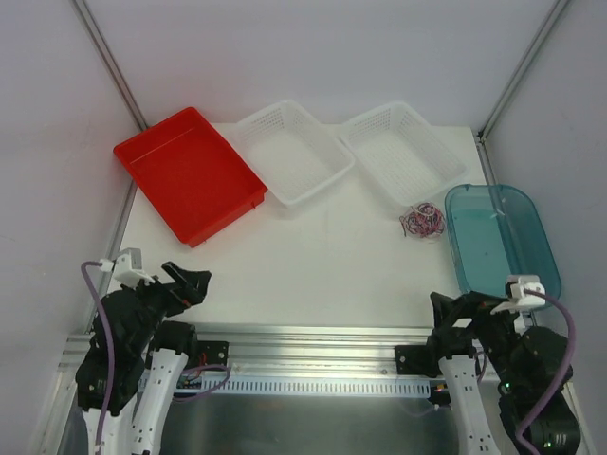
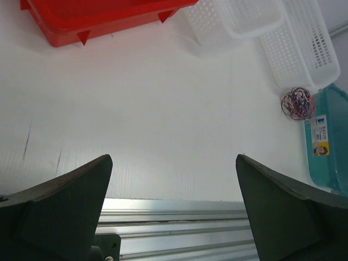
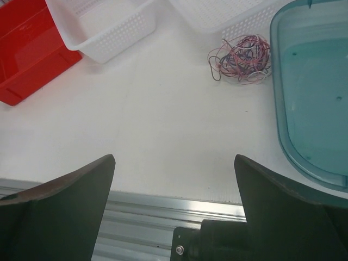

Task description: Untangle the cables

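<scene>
The cables (image 1: 422,222) lie in one small tangled ball of pink-red, purple, dark and white wires on the white table, between the right white basket and the teal tray. The right wrist view shows the cables (image 3: 241,58) far ahead, just left of the teal tray; in the left wrist view the cables (image 2: 297,103) sit far off at the right. My left gripper (image 1: 187,282) stands open over the table's near left edge, nothing between its fingers. My right gripper (image 1: 448,313) is open too, at the near right edge, well short of the tangle.
A red tray (image 1: 188,172) stands at the back left. Two white mesh baskets (image 1: 293,149) (image 1: 401,149) sit along the back. A teal tray (image 1: 502,237) lies at the right edge. An aluminium rail (image 1: 313,341) runs along the near edge.
</scene>
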Controlling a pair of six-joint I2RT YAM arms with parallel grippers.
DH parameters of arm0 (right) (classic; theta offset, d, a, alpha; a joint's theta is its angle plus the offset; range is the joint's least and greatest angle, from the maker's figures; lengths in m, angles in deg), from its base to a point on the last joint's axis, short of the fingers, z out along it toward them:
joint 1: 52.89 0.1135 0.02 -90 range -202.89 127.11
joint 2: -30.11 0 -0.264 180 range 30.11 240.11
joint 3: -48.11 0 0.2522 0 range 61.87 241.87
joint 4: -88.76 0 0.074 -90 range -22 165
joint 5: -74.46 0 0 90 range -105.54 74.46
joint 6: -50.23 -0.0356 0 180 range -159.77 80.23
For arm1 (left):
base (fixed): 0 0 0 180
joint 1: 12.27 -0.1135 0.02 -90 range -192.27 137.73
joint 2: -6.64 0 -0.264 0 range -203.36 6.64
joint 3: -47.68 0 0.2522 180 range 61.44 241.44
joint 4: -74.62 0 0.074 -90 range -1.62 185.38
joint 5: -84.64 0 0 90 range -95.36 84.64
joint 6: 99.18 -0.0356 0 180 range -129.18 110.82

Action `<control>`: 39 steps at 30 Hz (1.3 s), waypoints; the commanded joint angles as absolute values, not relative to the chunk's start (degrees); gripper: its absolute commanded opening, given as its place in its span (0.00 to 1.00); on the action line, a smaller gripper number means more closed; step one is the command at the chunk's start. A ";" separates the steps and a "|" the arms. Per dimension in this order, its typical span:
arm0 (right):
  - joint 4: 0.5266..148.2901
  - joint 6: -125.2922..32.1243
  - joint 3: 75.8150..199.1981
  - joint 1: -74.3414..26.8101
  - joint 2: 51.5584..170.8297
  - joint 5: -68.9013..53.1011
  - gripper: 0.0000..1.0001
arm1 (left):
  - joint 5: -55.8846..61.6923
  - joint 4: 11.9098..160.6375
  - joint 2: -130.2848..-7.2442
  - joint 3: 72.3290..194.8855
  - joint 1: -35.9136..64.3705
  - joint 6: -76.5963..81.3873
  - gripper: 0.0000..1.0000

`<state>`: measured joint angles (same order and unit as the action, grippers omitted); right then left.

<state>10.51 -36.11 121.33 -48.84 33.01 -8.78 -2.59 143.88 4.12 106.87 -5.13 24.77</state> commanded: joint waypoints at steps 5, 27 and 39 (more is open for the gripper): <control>21.21 -39.51 119.26 -49.29 53.01 -8.24 0.97 | 5.36 132.86 -7.58 100.83 -5.15 22.02 0.99; 56.88 -44.17 114.34 -46.92 97.68 -24.06 0.82 | 11.34 118.88 -11.81 92.99 -6.12 17.01 0.99; 60.68 -44.16 121.99 -45.25 122.92 -26.26 0.81 | 14.24 118.52 -15.24 92.99 -9.72 16.66 0.99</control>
<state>58.25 -43.06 119.43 -45.80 121.62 -24.32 12.03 120.54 -14.88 93.32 -8.68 17.82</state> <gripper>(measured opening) 0.813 0.992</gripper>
